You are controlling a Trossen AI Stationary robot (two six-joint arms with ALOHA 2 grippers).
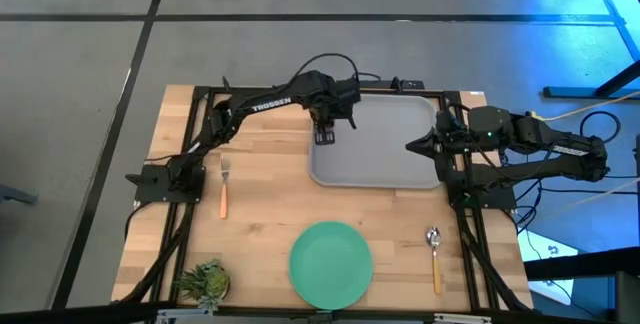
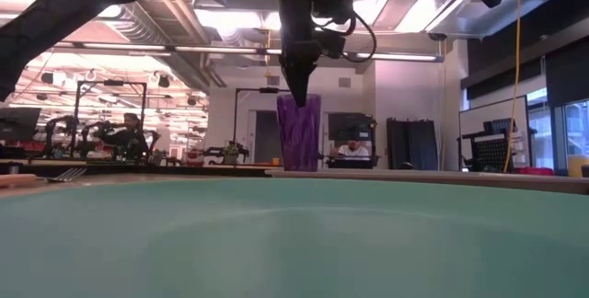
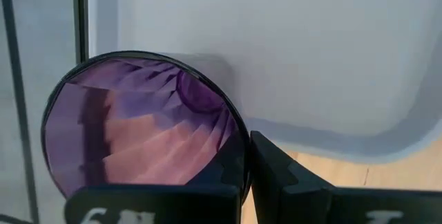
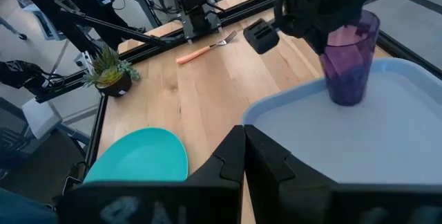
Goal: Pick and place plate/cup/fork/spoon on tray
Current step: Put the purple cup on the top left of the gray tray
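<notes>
Left gripper hung over the far-left corner of the tray, its fingers straddling the rim of the cup. One finger was inside the mouth and one outside, closed on the cup's wall as far as the left wrist view showed. The cup stood upright on the tray floor by the left rim, or just above it; the frames did not settle whether it had touched down. Release looked like the step in hand.

Right gripper waited at the tray's right edge, its fingers pressed together and holding nothing.

Judging by how things lay, the task was about a quarter done. The cup was at the tray but not yet let go. The plate lay on the bare table near the front edge, well apart from the tray. The fork lay on the left side beside the left arm's base, the spoon on the right near the front. A small potted plant sat at the front-left corner. Three items remained to be moved.
</notes>
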